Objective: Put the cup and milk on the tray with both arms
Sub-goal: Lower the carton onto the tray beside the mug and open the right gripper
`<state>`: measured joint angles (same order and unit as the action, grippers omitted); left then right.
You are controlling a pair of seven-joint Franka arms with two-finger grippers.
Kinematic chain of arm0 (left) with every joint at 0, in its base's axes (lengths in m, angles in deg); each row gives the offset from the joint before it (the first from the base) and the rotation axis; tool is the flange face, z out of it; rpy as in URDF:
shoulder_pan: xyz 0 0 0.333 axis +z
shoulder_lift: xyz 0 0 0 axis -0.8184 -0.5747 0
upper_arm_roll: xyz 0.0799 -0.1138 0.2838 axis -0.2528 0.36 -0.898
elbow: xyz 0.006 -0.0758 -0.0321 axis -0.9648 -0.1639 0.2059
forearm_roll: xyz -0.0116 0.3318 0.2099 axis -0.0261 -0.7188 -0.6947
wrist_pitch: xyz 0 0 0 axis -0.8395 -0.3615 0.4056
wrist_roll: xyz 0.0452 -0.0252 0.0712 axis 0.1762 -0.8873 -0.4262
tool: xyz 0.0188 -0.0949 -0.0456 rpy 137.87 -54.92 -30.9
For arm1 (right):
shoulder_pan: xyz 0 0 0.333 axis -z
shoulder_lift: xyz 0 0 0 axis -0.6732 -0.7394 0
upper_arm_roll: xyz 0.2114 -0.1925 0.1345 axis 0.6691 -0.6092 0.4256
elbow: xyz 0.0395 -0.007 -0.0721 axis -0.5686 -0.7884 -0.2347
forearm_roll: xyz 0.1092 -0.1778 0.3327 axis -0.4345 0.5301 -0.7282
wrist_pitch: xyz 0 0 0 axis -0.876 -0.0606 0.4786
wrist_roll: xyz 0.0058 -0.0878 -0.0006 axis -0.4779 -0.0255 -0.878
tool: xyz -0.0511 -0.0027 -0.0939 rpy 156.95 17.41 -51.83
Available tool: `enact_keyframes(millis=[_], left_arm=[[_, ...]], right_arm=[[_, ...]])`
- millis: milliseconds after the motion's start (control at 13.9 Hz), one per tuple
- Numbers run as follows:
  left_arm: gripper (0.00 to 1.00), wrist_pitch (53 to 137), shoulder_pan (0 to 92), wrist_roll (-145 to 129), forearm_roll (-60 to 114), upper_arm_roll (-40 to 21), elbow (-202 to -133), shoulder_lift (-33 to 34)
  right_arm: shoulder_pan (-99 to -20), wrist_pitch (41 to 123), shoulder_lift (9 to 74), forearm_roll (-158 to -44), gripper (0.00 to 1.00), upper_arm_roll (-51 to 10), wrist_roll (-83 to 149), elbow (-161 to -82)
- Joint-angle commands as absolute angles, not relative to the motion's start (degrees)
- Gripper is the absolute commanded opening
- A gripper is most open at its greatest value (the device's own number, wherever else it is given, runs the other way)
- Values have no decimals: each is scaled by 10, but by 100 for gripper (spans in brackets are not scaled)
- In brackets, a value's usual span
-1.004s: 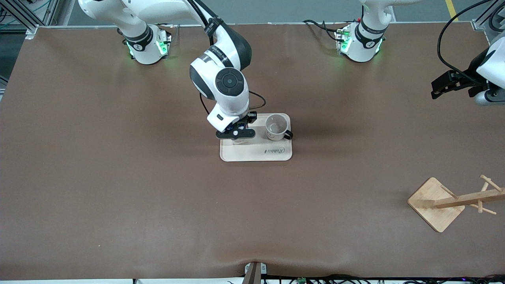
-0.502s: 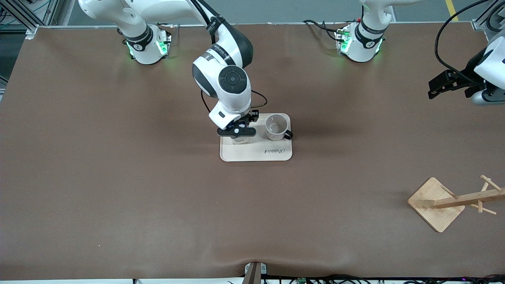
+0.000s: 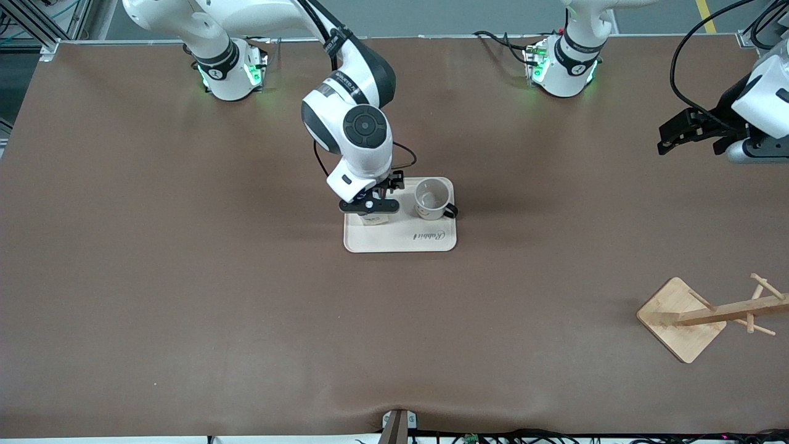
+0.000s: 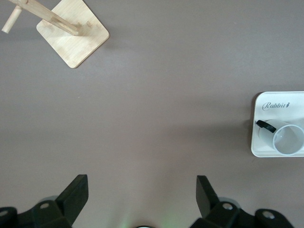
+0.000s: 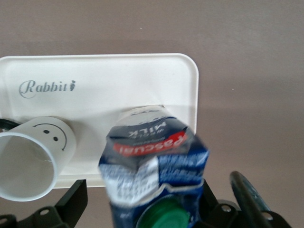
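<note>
The cream tray lies mid-table. The white cup stands upright on it, at the end toward the left arm. The blue milk carton stands on the tray's other end, mostly hidden under my right gripper. In the right wrist view the carton sits between the open fingers of my right gripper, with a gap at one finger. The smiley cup and the tray also show there. My left gripper is open and empty, raised over the table's left-arm end.
A wooden rack with a square base stands upright near the front camera at the left arm's end. It also shows in the left wrist view, as do the tray and cup.
My right gripper has shifted slightly over the milk on the tray. My left gripper has drifted a little toward the table's middle. Cup and tray have not moved.
</note>
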<state>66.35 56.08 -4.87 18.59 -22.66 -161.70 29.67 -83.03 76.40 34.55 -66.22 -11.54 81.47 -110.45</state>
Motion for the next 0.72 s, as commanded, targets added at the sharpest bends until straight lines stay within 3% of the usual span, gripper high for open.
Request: enact_keyframes(millis=[0,645], left_arm=[[100,670,562,-48,196,-225,-1624,306],[100,672,562,-50,196,-225,-1626,306]], right_arm=[[-816,718,358,-655,100,-116,811,-1077],[-785,671,378,-682,100,-136,698,-1036]])
